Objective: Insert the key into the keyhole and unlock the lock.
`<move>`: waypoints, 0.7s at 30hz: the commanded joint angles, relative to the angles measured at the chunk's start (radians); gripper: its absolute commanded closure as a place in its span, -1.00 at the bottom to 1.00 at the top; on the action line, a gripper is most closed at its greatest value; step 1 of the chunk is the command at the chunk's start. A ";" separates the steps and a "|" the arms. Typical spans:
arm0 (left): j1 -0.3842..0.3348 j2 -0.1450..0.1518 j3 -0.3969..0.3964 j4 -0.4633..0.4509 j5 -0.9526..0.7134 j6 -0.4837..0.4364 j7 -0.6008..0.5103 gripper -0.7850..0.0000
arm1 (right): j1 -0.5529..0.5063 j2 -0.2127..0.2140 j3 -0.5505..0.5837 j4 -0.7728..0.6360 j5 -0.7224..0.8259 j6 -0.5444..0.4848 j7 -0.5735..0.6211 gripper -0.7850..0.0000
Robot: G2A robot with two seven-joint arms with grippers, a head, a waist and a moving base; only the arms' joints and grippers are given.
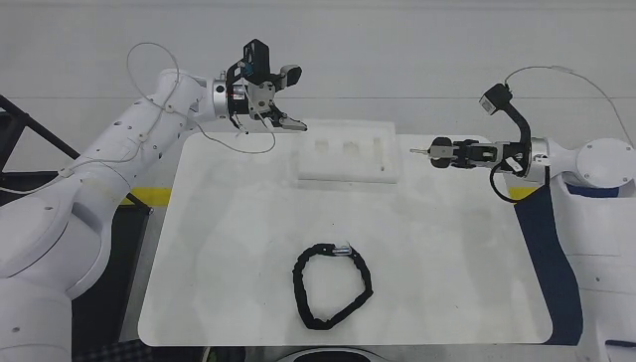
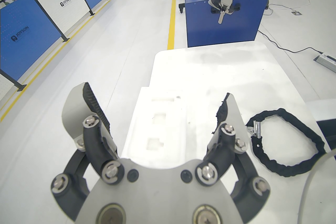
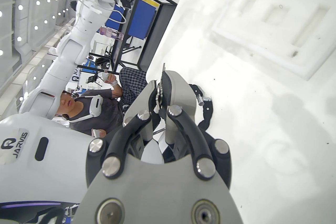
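Key (image 2: 221,17) pinched in right fingers (image 3: 179,87), left fingers (image 2: 76,104) apart

the small metal key (image 1: 417,150) pinched in your right gripper (image 1: 437,150) points at the white foam block with three rectangular recesses (image 1: 348,156), a narrow gap between. the same block lies just ahead of your left gripper (image 1: 290,121), lower down. the looped black fabric-sleeved chain lock (image 1: 332,285) lies well apart from both grippers, bare white table (image 1: 229,253) all round it.

Left claw (image 2: 157,100) spread wide; right claw (image 3: 159,84) pinches key (image 2: 221,17).
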 commanded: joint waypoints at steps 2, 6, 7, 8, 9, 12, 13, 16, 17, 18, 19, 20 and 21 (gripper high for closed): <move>0.000 0.000 0.000 0.000 0.000 0.000 0.000 -1.00 | 0.000 0.000 -0.001 0.000 -0.002 0.000 -0.001 1.00; 0.000 0.000 0.000 0.000 0.000 0.000 0.000 -1.00 | 0.000 0.000 -0.001 0.000 -0.002 0.000 -0.001 1.00; 0.003 0.000 -0.001 -0.005 0.000 0.005 -0.003 -1.00 | 0.000 0.000 -0.001 0.000 -0.002 0.000 -0.001 1.00; 0.012 -0.001 -0.003 -0.024 -0.002 0.013 -0.009 -1.00 | 0.000 0.000 -0.001 0.000 -0.002 0.000 -0.001 1.00; 0.023 0.000 -0.011 -0.053 -0.005 0.027 -0.008 -1.00 | 0.000 0.000 -0.001 0.000 -0.002 0.000 -0.001 1.00; 0.072 0.009 -0.025 -0.109 0.002 0.052 -0.011 -1.00 | 0.000 0.000 -0.001 0.000 -0.002 0.000 -0.001 1.00; 0.090 0.013 -0.029 -0.132 0.012 0.054 0.000 -1.00 | 0.000 0.000 -0.001 0.000 -0.002 0.000 -0.001 1.00; 0.148 0.029 -0.036 -0.183 0.054 0.065 0.021 -1.00 | 0.000 0.000 -0.001 0.000 -0.002 0.000 -0.001 1.00; 0.169 0.035 -0.038 -0.200 0.065 0.064 0.030 -1.00 | 0.000 0.000 -0.001 0.000 -0.002 0.000 -0.001 1.00; 0.189 0.042 -0.040 -0.219 0.077 0.061 0.037 -1.00 | 0.000 0.000 -0.001 0.000 -0.002 0.000 -0.001 1.00; 0.209 0.049 -0.043 -0.238 0.089 0.062 0.047 -1.00 | 0.000 0.000 -0.001 0.000 -0.002 0.000 -0.001 1.00; 0.230 0.056 -0.046 -0.258 0.101 0.061 0.056 -1.00 | 0.000 0.000 -0.001 0.000 -0.002 0.000 -0.001 1.00; 0.250 0.064 -0.049 -0.276 0.112 0.060 0.064 -1.00 | 0.000 0.000 -0.001 0.000 -0.002 0.000 -0.001 1.00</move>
